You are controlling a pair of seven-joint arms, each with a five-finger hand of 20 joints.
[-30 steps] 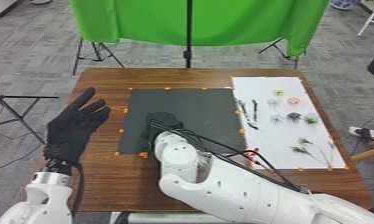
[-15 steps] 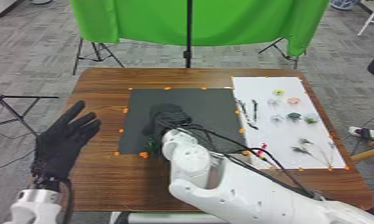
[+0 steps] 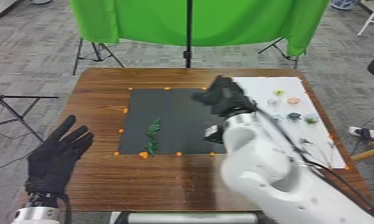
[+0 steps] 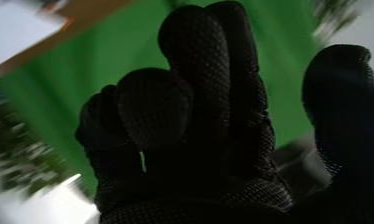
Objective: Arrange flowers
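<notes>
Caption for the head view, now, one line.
A green leafy sprig lies on the dark mat, the right hand raised beside it, flower heads on the white sheet.

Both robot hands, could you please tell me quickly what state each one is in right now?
Left hand: open, holding nothing.
Right hand: open, fingers up and nothing in them.

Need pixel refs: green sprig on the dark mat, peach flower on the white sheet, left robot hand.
Green sprig (image 3: 153, 134): head view, partway up its leafy stem.
Peach flower (image 3: 294, 100): head view, middle of the bloom.
Left robot hand (image 3: 53, 165): head view, black glove below the fingers.
</notes>
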